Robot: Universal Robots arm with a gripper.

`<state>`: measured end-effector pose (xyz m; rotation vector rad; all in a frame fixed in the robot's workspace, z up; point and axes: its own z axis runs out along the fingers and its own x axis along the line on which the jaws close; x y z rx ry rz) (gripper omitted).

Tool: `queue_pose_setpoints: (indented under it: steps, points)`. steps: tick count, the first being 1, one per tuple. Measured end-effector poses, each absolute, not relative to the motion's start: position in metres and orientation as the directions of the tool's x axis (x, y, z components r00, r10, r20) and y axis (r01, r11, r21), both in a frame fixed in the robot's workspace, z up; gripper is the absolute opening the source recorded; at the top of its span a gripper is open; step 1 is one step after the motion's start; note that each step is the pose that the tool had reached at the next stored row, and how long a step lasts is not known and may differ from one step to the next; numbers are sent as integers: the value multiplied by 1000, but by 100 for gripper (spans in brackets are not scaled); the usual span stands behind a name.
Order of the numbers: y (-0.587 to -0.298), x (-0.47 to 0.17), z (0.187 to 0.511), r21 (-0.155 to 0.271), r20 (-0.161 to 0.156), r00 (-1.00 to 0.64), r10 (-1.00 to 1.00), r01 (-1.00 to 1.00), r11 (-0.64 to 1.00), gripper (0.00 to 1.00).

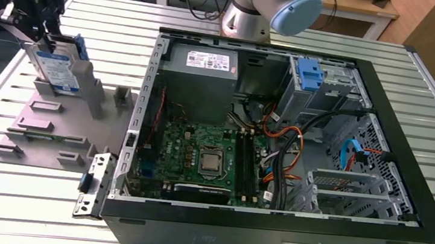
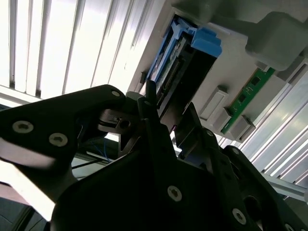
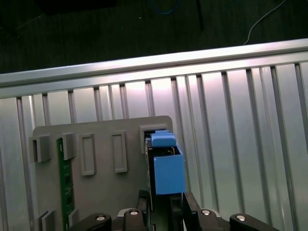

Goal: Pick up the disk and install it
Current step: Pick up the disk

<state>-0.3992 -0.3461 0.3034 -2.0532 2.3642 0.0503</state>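
The black metal fingers [image 2: 153, 120] have closed onto the top edge of the flat, rectangular silver disk [image 1: 55, 65] in its smooth blue plastic carrier and touch both faces. The disk stands upright on a matte grey plastic fixture plate [image 1: 59, 126]. The plate lies on the ribbed aluminium worktop [image 1: 15, 198], beside an open black computer case [image 1: 406, 148].
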Motion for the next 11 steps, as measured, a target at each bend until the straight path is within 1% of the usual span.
queue_pose_setpoints:
  steps: [11]
  points:
    - [-348, -396, 302, 18, -28, -141, -990, -990, 141, 41]
